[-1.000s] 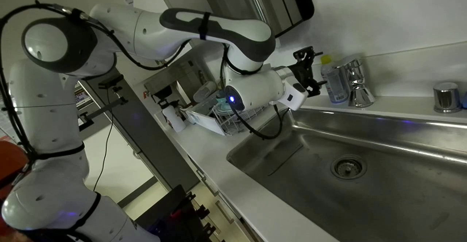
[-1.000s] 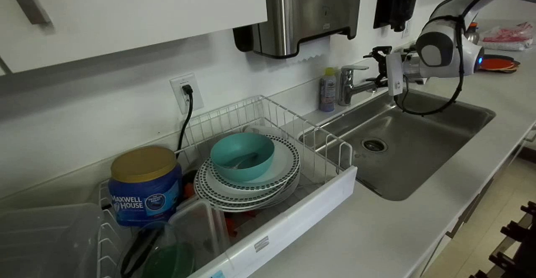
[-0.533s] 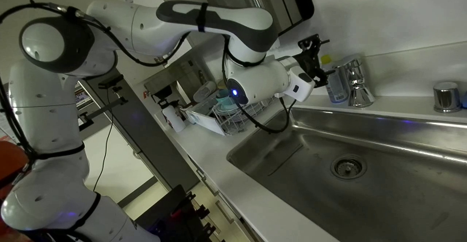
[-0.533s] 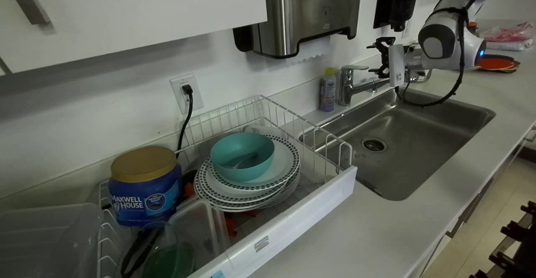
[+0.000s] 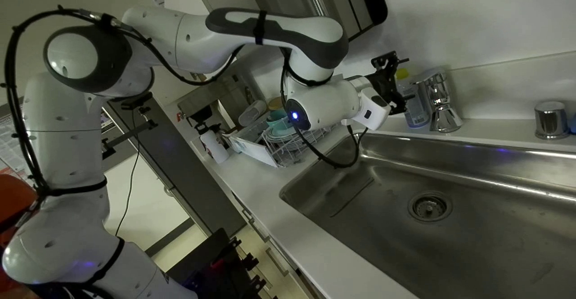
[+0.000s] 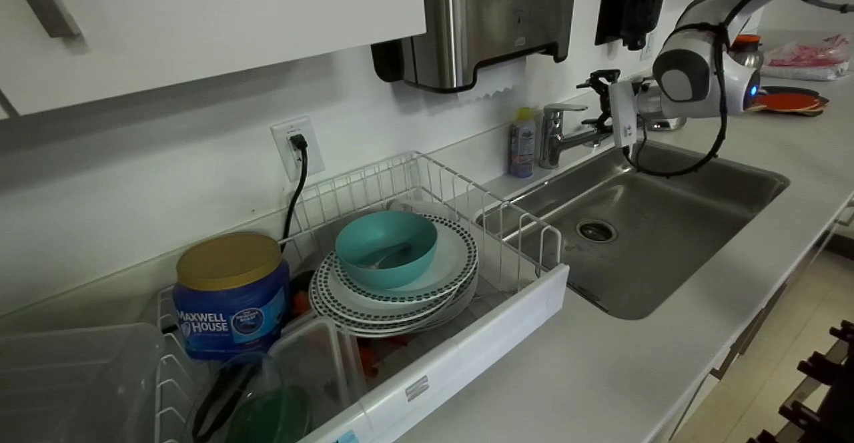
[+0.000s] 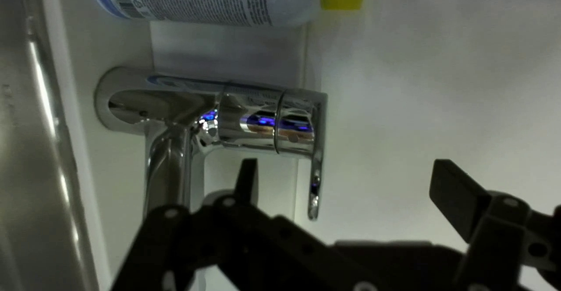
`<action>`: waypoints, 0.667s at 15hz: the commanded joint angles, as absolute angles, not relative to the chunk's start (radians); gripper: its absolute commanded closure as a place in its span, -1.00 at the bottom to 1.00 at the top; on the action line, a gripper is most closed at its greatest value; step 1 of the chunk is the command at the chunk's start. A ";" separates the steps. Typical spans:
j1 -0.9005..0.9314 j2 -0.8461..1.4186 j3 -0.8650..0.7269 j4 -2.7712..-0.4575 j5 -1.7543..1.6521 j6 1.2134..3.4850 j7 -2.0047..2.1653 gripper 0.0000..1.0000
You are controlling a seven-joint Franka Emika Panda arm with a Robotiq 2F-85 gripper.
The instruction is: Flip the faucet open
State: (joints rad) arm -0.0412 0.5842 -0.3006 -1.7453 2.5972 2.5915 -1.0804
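The chrome faucet (image 7: 250, 120) stands behind the sink, its spout out over the basin. It also shows in both exterior views (image 5: 443, 110) (image 6: 550, 139). Its flat lever handle (image 7: 316, 181) lies level on top, over the spout. My gripper (image 7: 346, 164) is open and empty, one finger above the other. In the wrist view the lever's free end shows between the fingers, nearer the lower finger (image 7: 247, 179), touching neither. In both exterior views the gripper (image 5: 409, 78) (image 6: 584, 104) faces the faucet at lever height. How far the lever reaches in is hard to tell.
A bottle with a yellow cap (image 5: 418, 105) stands close beside the faucet. The steel sink (image 5: 486, 218) lies below. A small round metal fixture (image 5: 551, 119) stands on the ledge. A dish rack (image 6: 494, 319) with plates and a bowl is beside the sink. A towel dispenser (image 6: 514, 16) hangs above.
My gripper first rises, then comes down part of the way, and ends slightly closer to the faucet than a second ago. It stays open. The faucet and its lever have not moved.
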 commanded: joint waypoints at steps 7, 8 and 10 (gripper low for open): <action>-0.050 0.631 -0.315 -1.642 2.593 2.614 -1.073 0.01; -0.050 0.634 -0.314 -1.644 2.593 2.614 -1.072 0.14; -0.046 0.635 -0.314 -1.649 2.593 2.614 -1.074 0.43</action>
